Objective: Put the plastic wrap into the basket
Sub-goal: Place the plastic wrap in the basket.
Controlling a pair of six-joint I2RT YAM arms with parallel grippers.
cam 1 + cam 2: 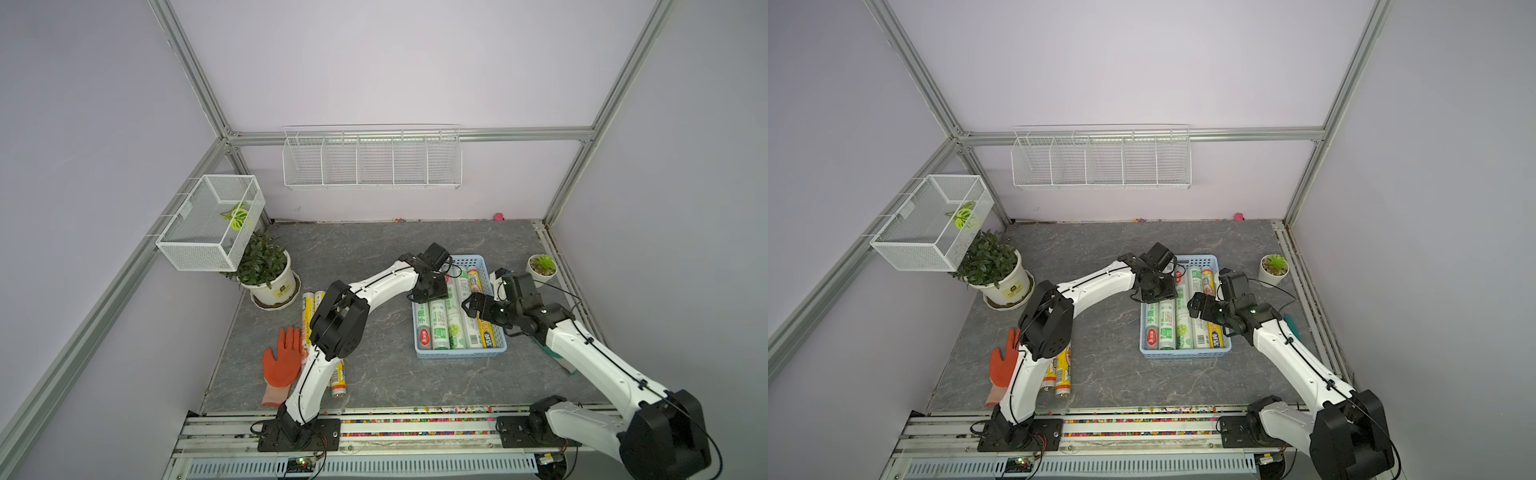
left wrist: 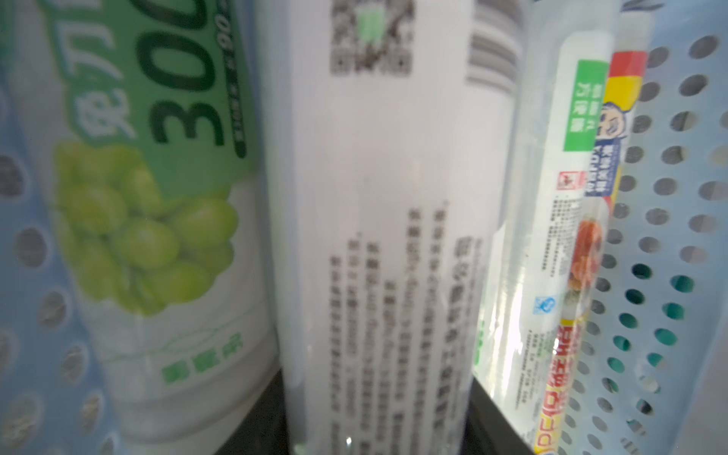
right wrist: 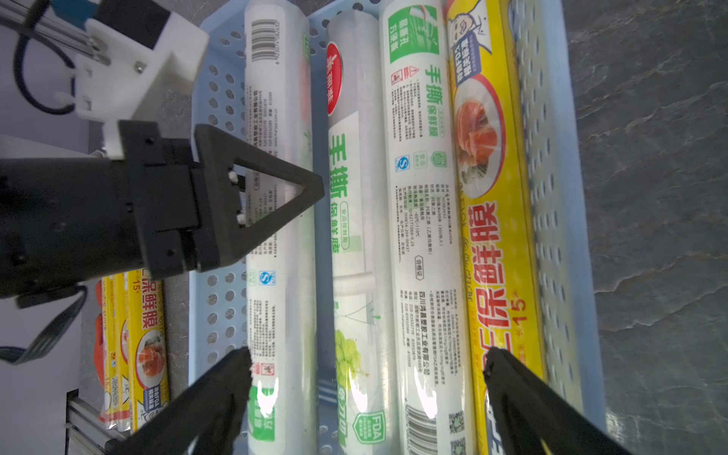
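Three lilac walls (image 1: 395,62) (alu. frame (image 1: 415,135)) — grey marble-look tabletop (image 1: 374,374) w/ basket (image 1: 461,354).

On the table (image 1: 374,257) the basket (image 1: 461,354) sat at three o'clock from centre, plastic wrap (image 1: 453,328) side by side in it. At nine o'clock lay further rolls (image 1: 338,378), a glove (image 1: 282,357) just beside them; a potted plant (image 1: 266,270) stood at ten, a small pot (image 1: 541,268) at two.
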